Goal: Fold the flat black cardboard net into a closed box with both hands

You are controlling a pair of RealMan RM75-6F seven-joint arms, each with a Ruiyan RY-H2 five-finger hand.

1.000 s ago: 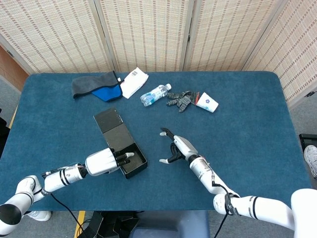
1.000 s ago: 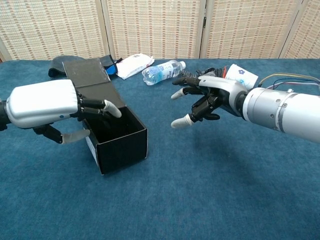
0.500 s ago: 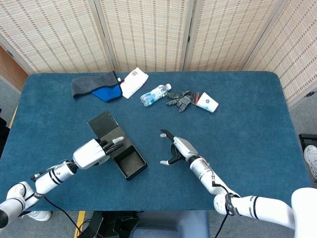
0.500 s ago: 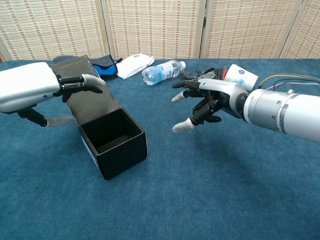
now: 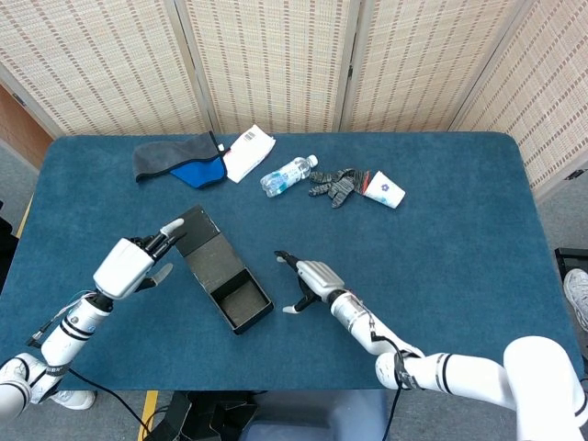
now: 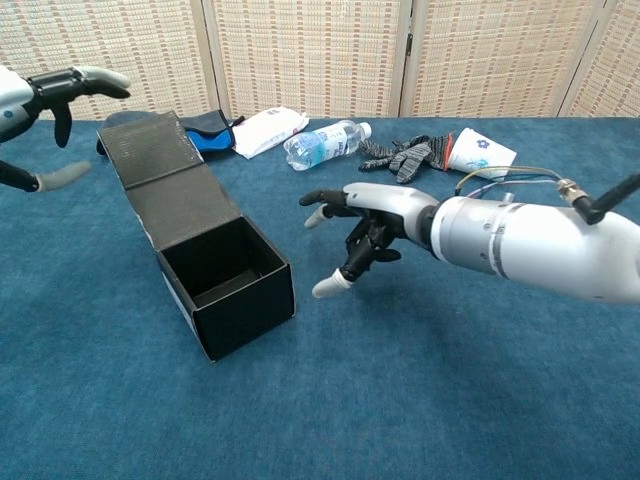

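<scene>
The black cardboard box (image 5: 237, 299) (image 6: 230, 275) stands on the blue table as an open-topped body, its long lid flap (image 5: 197, 234) (image 6: 150, 150) leaning back away from me. My left hand (image 5: 133, 262) (image 6: 40, 95) hovers to the left of the lid with fingers apart and holds nothing; one fingertip is close to the lid's far corner. My right hand (image 5: 303, 280) (image 6: 365, 225) hangs open a short way right of the box, fingers spread, apart from it.
Along the table's far side lie a grey and blue cloth (image 5: 175, 161), a white packet (image 5: 248, 152), a water bottle (image 5: 288, 175), dark gloves (image 5: 335, 184) and a tipped paper cup (image 5: 384, 190). A woven screen stands behind the table.
My left hand has come off the box's left wall and drawn back up and to the left. The box has turned a little. My right hand has moved left, closer to the box.
</scene>
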